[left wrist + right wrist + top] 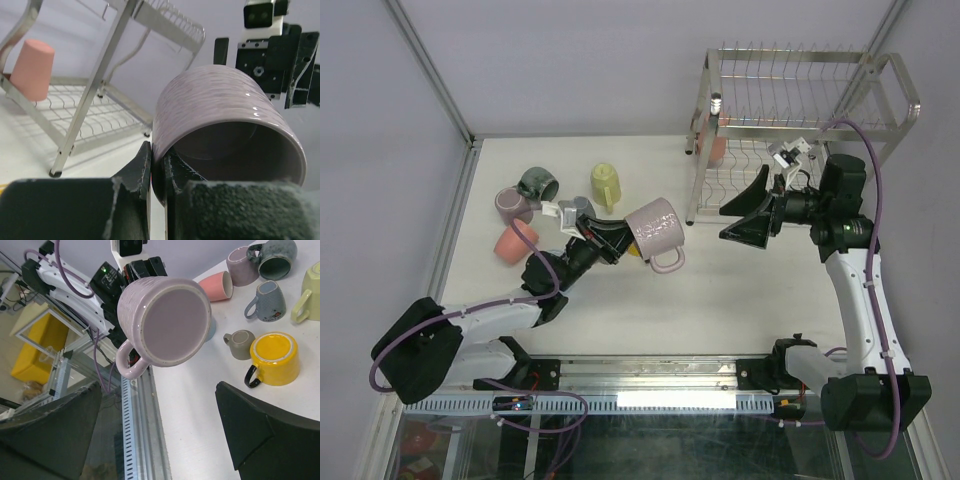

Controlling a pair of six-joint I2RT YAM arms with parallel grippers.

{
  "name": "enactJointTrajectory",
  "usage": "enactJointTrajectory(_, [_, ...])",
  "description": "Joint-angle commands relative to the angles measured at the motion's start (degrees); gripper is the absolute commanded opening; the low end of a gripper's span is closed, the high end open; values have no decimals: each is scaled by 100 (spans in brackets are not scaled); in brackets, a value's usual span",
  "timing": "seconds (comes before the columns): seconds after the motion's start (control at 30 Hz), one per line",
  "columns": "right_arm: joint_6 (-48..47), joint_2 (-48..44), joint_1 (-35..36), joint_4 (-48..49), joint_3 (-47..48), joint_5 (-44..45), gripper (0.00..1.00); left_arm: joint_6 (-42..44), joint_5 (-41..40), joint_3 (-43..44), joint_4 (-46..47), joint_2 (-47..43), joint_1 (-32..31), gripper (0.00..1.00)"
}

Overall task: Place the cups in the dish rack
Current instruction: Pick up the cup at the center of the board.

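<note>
Mauve glazed ceramic, finely ribbed wall: mug [655,228] held sideways above the desk [720,290], left jaws clamped on its rim wall. Right jaws wide apart, near its flat base, not touching. Desk matte white, with pale grey panels around it. Dish rack [800,95]: shiny chrome wire, two tiers, far right. One salmon tumbler [32,67] stands narrow end up on its lower shelf. Other cups sit on the desk at left: yellow mug [275,356] inverted, taupe mug [241,344] inverted, pink tumbler [216,285] on its side.
</note>
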Motion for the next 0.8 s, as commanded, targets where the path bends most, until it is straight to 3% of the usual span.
enactJointTrajectory(0.0, [1628,1,-14,1136,236,-105,99,-439,-601,403,2285,261,9,0])
enactJointTrajectory(0.2, [2755,-10,272,1774,25,-1,98,-619,-771,977,2838,922,0,0])
enactJointTrajectory(0.37, [3659,-48,546,2203,-148,625,96,-738,-845,1542,3231,1485,-23,0])
enactJointTrajectory(0.5, [3781,1,729,2686,-255,668,96,-668,-962,1892,3322,1886,-144,0])
enactJointTrajectory(0.6, [4456,41,897,2880,-338,964,94,-445,-1092,2078,3399,2090,-294,0])
enactJointTrajectory(0.77, [4456,109,1065,3186,-505,964,94,277,-1483,2251,3592,2339,-679,0])
